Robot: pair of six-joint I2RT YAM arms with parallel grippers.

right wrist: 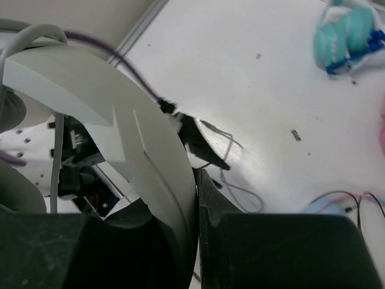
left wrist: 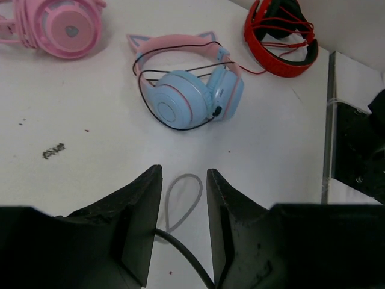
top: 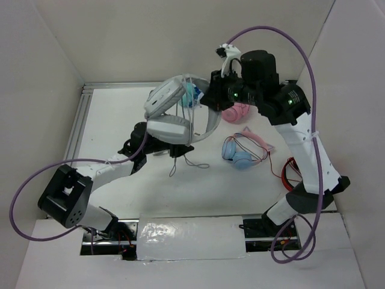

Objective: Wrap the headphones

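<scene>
Headphones aloft: my right gripper [right wrist: 196,192] is pressed onto the headband of the grey-white headphones [top: 171,111], raised left of centre. My left gripper [left wrist: 183,177] is partly closed above the cable [left wrist: 199,192] loop. I should pinch low and wind evenly.

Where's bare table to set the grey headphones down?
Free: back-left, between the side rail and the lifted grey headphones; near-centre, between the left arm and the blue-cupped pair. Crowded: the right side, with the pink pair, blue-cupped pair and red pair; teal pair at the back.
</scene>
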